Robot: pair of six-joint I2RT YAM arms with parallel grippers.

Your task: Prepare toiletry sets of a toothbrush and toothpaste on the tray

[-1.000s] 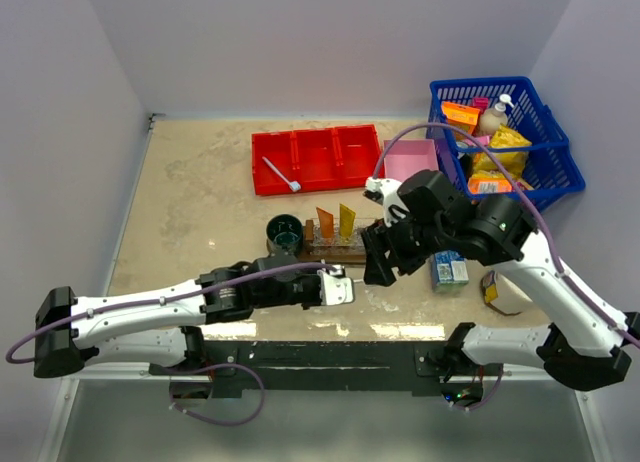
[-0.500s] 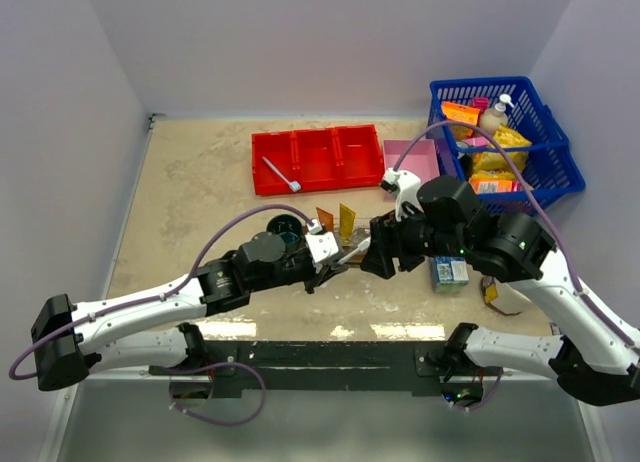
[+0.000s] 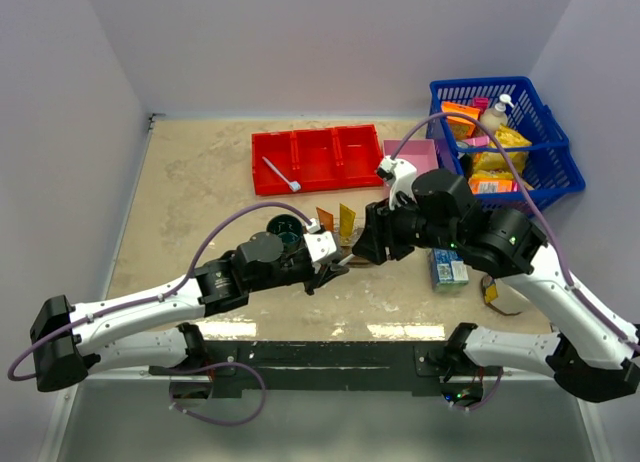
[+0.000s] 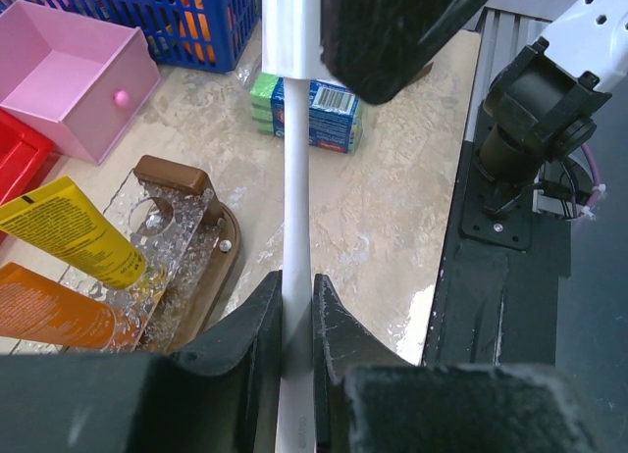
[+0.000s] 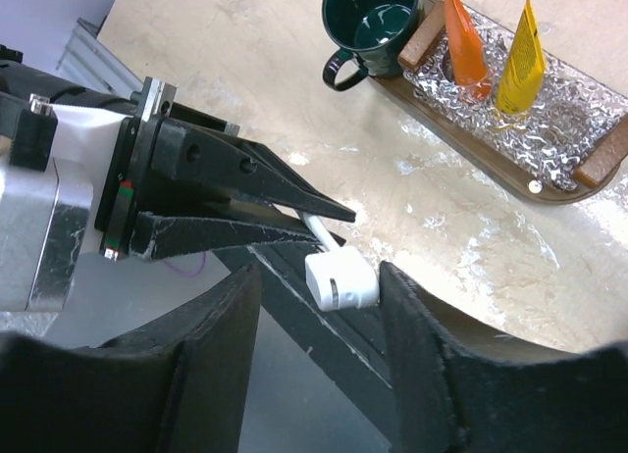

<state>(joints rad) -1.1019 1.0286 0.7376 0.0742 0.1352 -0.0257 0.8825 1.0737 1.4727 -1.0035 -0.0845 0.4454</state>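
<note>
Toothpaste (image 5: pixel 463 36) on tray (image 5: pixel 510 176); toothbrush (image 3: pixel 280 173) in red bin (image 3: pixel 350 157)

Smooth white plastic toothbrush (image 4: pixel 297 227), glossy toothpaste tubes (image 4: pixel 69 227), dark wooden tray (image 4: pixel 177 172)

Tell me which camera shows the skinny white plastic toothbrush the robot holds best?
The left wrist view: the white plastic toothbrush runs up the whole picture, clamped in the left gripper. The right wrist view shows mostly its head between the open fingers of the right gripper. The top view shows only a sliver.
</note>
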